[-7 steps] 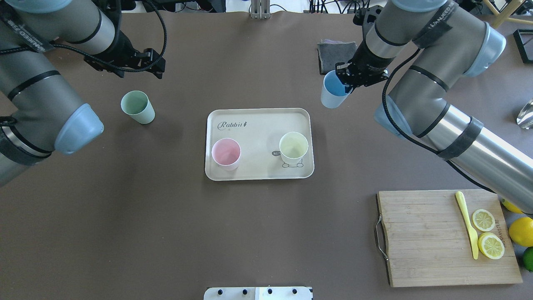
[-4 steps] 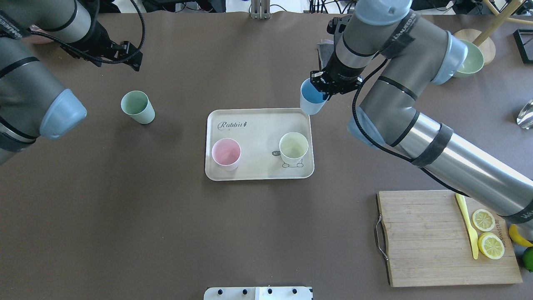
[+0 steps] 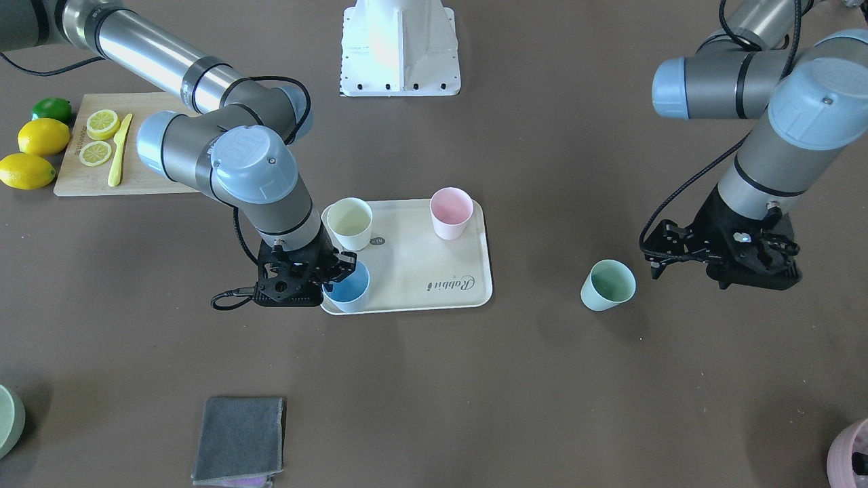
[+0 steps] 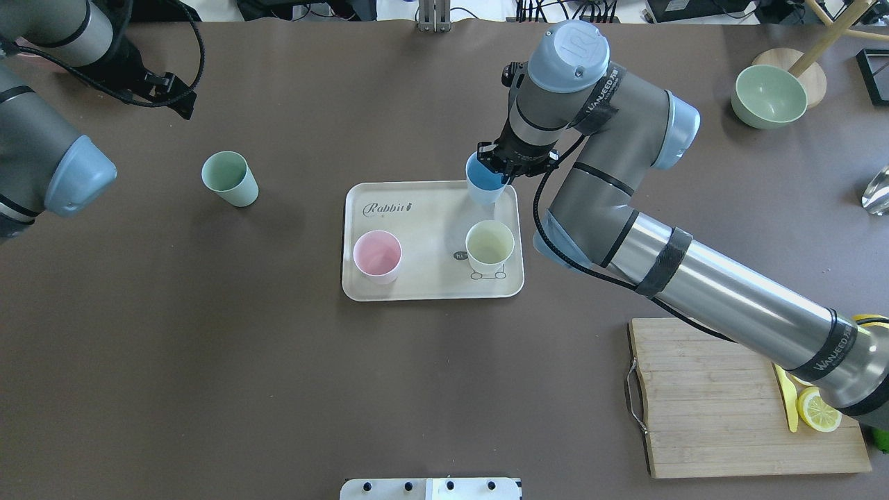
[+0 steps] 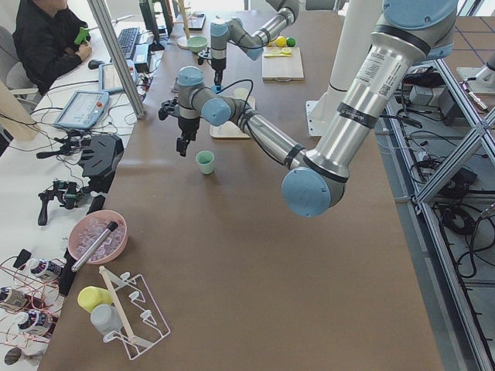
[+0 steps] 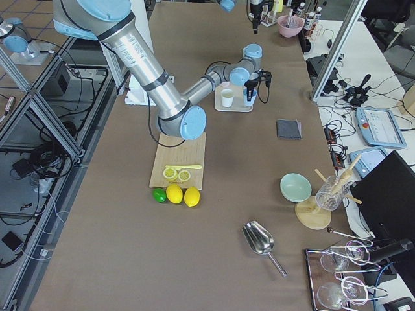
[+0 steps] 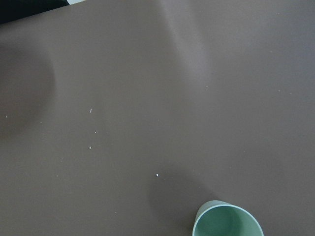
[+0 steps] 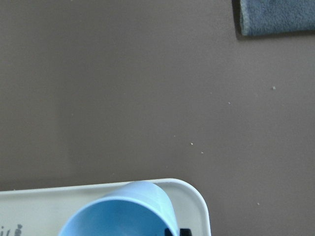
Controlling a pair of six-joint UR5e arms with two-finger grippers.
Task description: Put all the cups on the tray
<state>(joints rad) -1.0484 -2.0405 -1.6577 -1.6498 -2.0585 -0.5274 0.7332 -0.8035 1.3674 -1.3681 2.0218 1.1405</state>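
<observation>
Tabletop tray (image 4: 417, 208); blue cup (image 4: 483, 183) within right gripper (image 4: 499, 169)

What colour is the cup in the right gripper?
Light blue plastic tumbler, clearest in the front-facing view.

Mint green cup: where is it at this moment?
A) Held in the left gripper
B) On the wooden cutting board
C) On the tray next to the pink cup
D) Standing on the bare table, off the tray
D: the mint green cup stands upright on the brown table, clearly apart from the tray, and nothing grips it.
</observation>
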